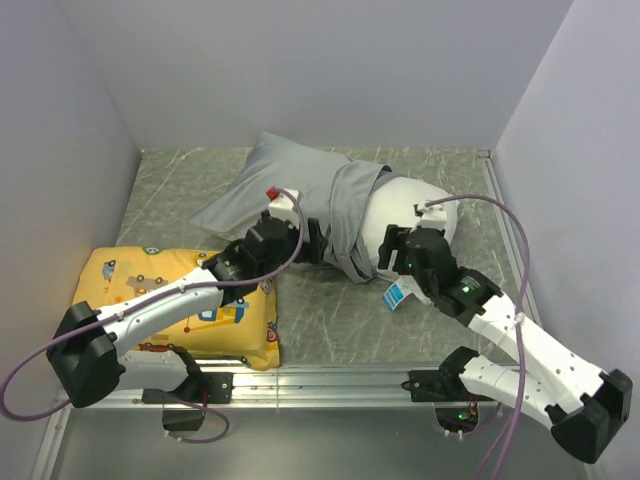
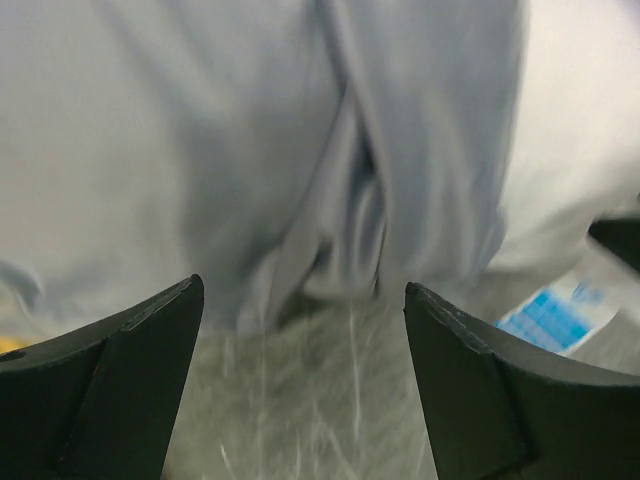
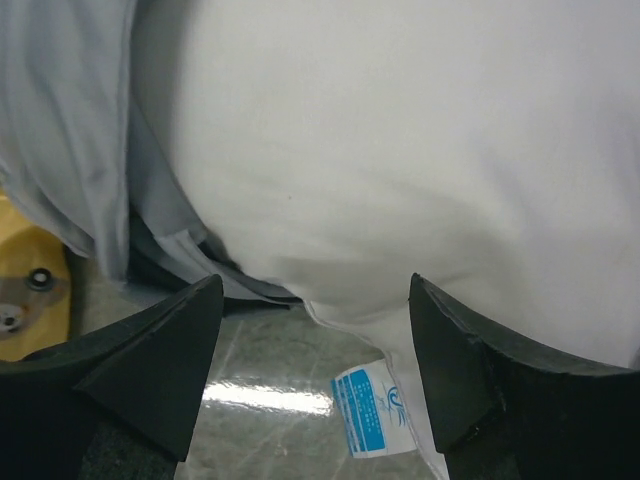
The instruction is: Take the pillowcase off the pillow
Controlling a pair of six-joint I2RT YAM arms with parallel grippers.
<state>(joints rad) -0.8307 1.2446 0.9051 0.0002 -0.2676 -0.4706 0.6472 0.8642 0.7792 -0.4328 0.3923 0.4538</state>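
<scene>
The grey pillowcase [image 1: 285, 190] covers the left part of the white pillow [image 1: 400, 205], bunched into folds near the pillow's middle. The pillow's right end is bare, with its blue-and-white tag [image 1: 397, 294] on the table. My left gripper [image 1: 322, 243] is open, just short of the bunched grey folds [image 2: 350, 180]. My right gripper [image 1: 392, 250] is open at the pillow's near edge, the white pillow [image 3: 420, 150] filling its view and the tag [image 3: 370, 412] between its fingers. The pillowcase's hem [image 3: 90, 150] shows at the left there.
A yellow cushion with cartoon vehicles [image 1: 180, 300] lies under the left arm at the near left. Grey walls enclose the marbled table [image 1: 330, 320] on three sides. A metal rail [image 1: 330, 380] runs along the near edge.
</scene>
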